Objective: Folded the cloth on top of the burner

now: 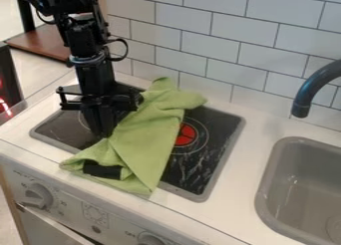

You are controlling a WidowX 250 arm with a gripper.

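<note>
Looks mid-fold, cloth (143, 139) bunched slantwise over part of burner (188, 135), gripper (104, 134) at left edge of cloth, can't tell if open or clamped; next, confirm hold on edge, then lift and lay inward.

Green cloth (143, 144): lies beside the hand (102, 133), blocking low passage toward the sink (265, 189).
Stovetop (61, 130): open glass on the hand's side away from the cloth, and more past the cloth.
Tabletop (241, 182): open strip beyond the stovetop, before the sink.
Tiled wall (220, 45): bars the way behind the hand.
Faucet (313, 89): obstacle well apart from the hand.
</note>
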